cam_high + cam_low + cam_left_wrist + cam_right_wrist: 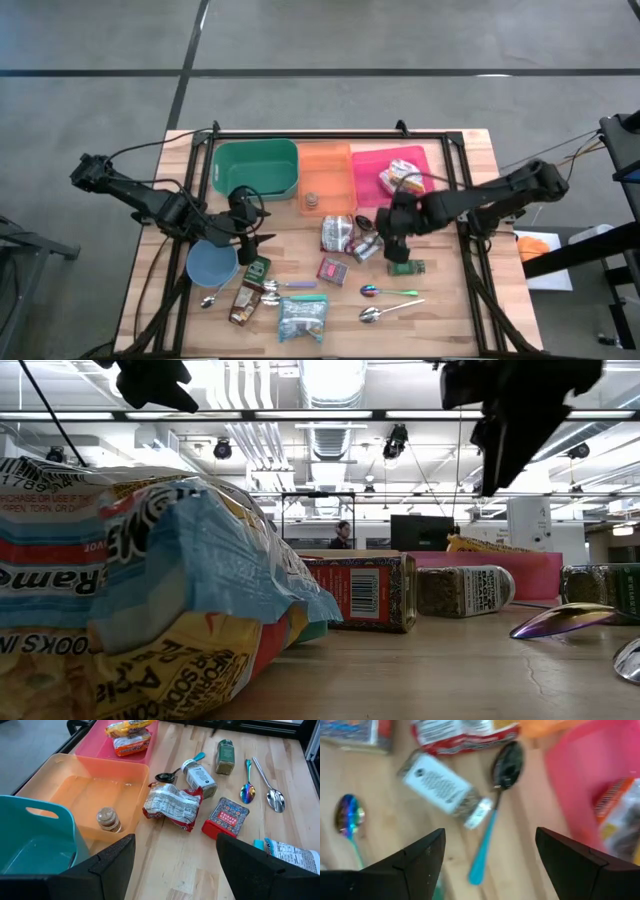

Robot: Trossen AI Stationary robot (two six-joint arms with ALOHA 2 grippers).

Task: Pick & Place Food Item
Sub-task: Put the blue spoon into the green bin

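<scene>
both grippers open, empty: left gripper point(250, 243) by blue bowl point(212, 263), right gripper point(396, 232) over spice jar point(367, 247).

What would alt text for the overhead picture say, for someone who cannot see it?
Two dark robot arms reach over a wooden table, left gripper and right gripper open above scattered food packets. Green bin, orange tray and pink tray line the far edge.

The floor point(400, 40) around the wooden table point(450, 300) is grey, with dark lines crossing it. Behind the table, the room is large, with long ceiling lights point(330, 415) and exposed pipes. A person point(343, 535) is far behind.
</scene>
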